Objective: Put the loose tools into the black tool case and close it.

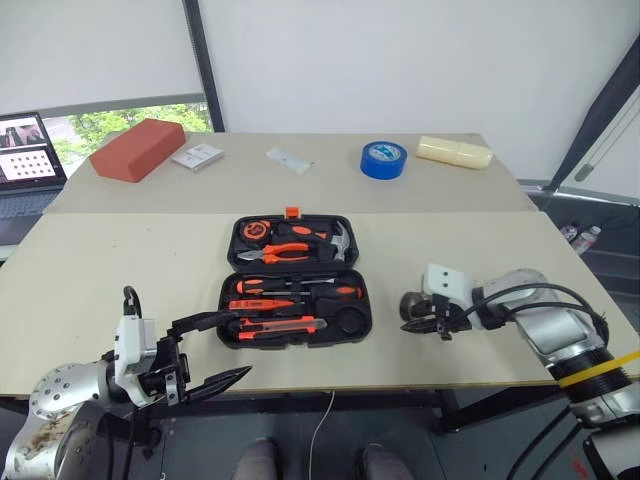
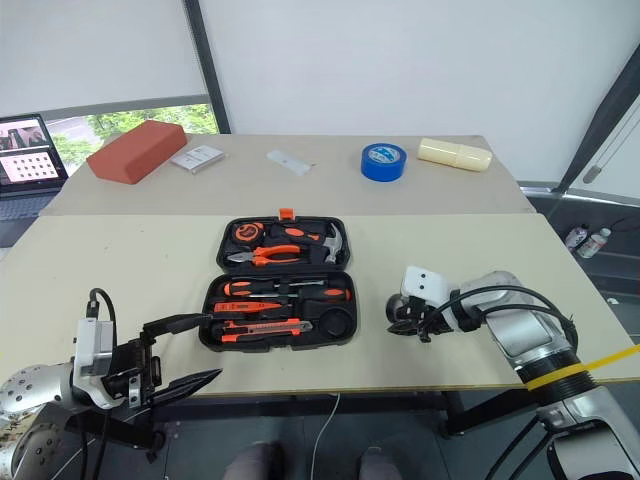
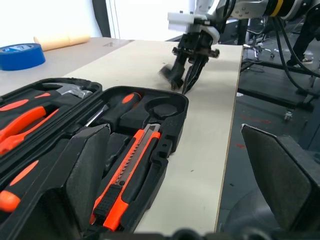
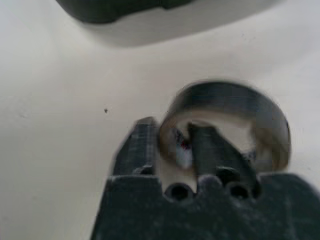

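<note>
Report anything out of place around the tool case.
One thing: the small dark tape roll is outside the open black tool case, on the table to its right. The right gripper is closing on its wall, one finger inside the ring. The case's round slot sits empty.

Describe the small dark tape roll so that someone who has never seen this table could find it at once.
On the near tabletop, look right of the open black tool case. The small dark tape roll sits there, with the right gripper closing on its wall. The blue tape roll on the far table is bigger.
</note>
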Available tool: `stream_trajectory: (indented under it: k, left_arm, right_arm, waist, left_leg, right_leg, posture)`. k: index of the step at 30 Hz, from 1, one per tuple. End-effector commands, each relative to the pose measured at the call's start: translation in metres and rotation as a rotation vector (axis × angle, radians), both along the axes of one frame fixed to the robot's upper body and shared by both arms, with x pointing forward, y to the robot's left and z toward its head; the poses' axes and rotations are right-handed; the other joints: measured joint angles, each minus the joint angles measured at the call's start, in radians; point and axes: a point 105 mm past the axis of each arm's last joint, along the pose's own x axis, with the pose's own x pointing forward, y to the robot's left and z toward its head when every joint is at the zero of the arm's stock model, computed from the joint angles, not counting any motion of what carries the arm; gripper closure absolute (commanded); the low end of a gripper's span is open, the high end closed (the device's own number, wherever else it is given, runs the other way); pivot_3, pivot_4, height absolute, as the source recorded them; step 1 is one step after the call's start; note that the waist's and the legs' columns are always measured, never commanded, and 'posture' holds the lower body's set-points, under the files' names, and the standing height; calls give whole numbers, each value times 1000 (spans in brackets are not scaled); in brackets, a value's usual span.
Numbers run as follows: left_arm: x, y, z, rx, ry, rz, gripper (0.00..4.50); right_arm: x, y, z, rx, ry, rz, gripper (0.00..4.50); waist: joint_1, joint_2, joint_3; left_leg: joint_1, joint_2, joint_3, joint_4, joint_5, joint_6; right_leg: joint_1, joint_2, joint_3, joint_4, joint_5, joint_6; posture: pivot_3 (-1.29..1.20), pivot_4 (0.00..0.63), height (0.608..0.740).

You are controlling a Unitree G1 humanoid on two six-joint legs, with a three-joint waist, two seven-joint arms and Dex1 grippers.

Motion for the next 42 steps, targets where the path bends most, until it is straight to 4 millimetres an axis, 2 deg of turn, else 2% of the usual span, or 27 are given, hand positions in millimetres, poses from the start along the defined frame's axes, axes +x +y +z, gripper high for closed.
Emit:
stream_trajectory:
  k: [1, 3, 6, 8, 10, 14, 15, 18, 22, 25, 27, 28, 29, 33, 36, 39, 42]
  left_arm:
    - [-3, 2, 5, -7, -40, 32, 0]
    - [-4, 4, 3, -15, -38, 59, 0]
    - [-7, 10, 0, -18, -31, 98, 0]
    - [-9, 13, -2, -17, -25, 115, 0]
    - [-10, 15, -3, -15, -23, 124, 0]
    - [-10, 13, -4, -11, -27, 123, 0]
    - [-11, 13, -4, -7, -29, 119, 0]
    - [-11, 12, -5, 0, -30, 113, 0]
    - [-12, 12, -5, 0, -30, 112, 0]
    - [-11, 11, -6, 5, -35, 109, 0]
    - [-9, 13, -8, 19, -41, 112, 0]
    - [-8, 14, -8, 24, -43, 119, 0]
    - [-8, 16, -8, 27, -43, 126, 0]
    - [-6, 23, -4, 18, -50, 175, 0]
    - [0, 36, 5, -19, -77, 265, 0]
    - [13, 56, 8, -56, -48, 417, 0]
    - [38, 85, 4, -84, 20, 646, 742]
  right_arm:
    - [3, 7, 20, 34, -58, 76, 4449]
    - [-4, 25, 37, 129, -48, 150, 4449]
    - [-27, 60, 61, 285, 72, 265, 4449]
    - [-40, 77, 63, 310, 157, 305, 4449]
    - [-44, 88, 56, 291, 212, 304, 4449]
    - [-36, 90, 32, 183, 224, 252, 4449]
    - [-33, 89, 27, 169, 222, 228, 4449]
    - [-21, 79, 14, 74, 187, 174, 4449]
    - [-16, 77, 16, 59, 186, 142, 4449]
    - [-20, 79, 14, 38, 227, 164, 4449]
    - [-23, 86, 18, 44, 241, 191, 3696]
    - [-24, 90, 22, 54, 235, 207, 3552]
    - [-24, 94, 27, 67, 229, 223, 3201]
    - [-33, 93, 43, 60, 274, 304, 1841]
    - [-28, 88, 68, 159, 267, 297, 837]
    - [-19, 70, 82, 255, 274, 259, 837]
    - [19, 55, 79, 340, 125, 108, 779]
  waist:
    - [-1, 0, 0]
    - [-2, 0, 0]
    - [-10, 0, 0]
    - [-13, 0, 0]
    - [-12, 0, 0]
    - [-4, -1, 0]
    - [-3, -1, 0]
    - [-3, -1, 0]
    - [-1, -1, 0]
    - [0, -1, 0]
    - [0, -1, 0]
    - [0, -1, 0]
    - [0, -1, 0]
    - [-4, -1, 0]
    - [-8, -1, 0]
    - [-6, -1, 1]
    - [-3, -2, 1]
  left_leg:
    - [0, 0, 0, 0, 0, 0]
    - [1, 0, 0, 0, 0, 0]
    - [1, 1, 0, -1, 0, 0]
    - [1, 2, 0, -1, 0, 0]
    - [2, 2, 0, -2, 0, 0]
    - [2, 2, 0, -1, -1, -1]
    - [2, 1, 0, -1, -5, -8]
    - [2, 1, 1, 0, -5, -8]
    - [2, 1, 0, -1, -5, -8]
    - [2, 1, 0, 0, -5, -8]
    - [2, 1, 1, 0, -5, -8]
    - [2, 1, 0, 0, -5, -8]
    - [2, 1, 0, 0, -5, -8]
    - [1, 1, 1, -1, -5, -7]
    - [1, 2, 1, -2, -1, -2]
    - [1, 2, 0, -2, 0, -1]
    - [3, 1, 0, -2, 0, -1]
  right_leg:
    - [0, 0, 0, 0, 0, 0]
    - [0, 0, 0, 0, 0, 0]
    - [-1, 1, 0, 1, 2, -2]
    - [-1, 2, 0, 3, 5, 0]
    - [-1, 2, 0, 3, 5, -2]
    - [-2, 1, -1, 2, 1, -8]
    - [-2, 0, -1, 2, 1, -8]
    - [-2, -1, -1, 1, 2, -8]
    - [-2, 0, -2, 2, 2, -8]
    - [-2, 0, -2, 2, 2, -8]
    - [-2, -1, -2, 2, 2, -7]
    - [-2, 0, -2, 2, 1, -7]
    - [-2, 0, -2, 2, 2, -7]
    - [-1, 0, -1, 2, 2, -8]
    - [-2, 0, -1, 3, 1, -7]
    - [-2, 0, -2, 3, 1, -7]
    - [-1, 0, -2, 3, 1, -7]
  posture:
    - [0, 150, 740]
    - [0, 150, 740]
    - [0, 150, 740]
    - [0, 150, 740]
    - [0, 150, 740]
    - [0, 150, 740]
    - [0, 150, 740]
    - [0, 150, 740]
    - [0, 150, 740]
    - [0, 150, 740]
    - [0, 150, 740]
    - [0, 150, 740]
    - [0, 150, 740]
    - [0, 150, 740]
    - [0, 150, 740]
    - [0, 150, 740]
    - [0, 150, 740]
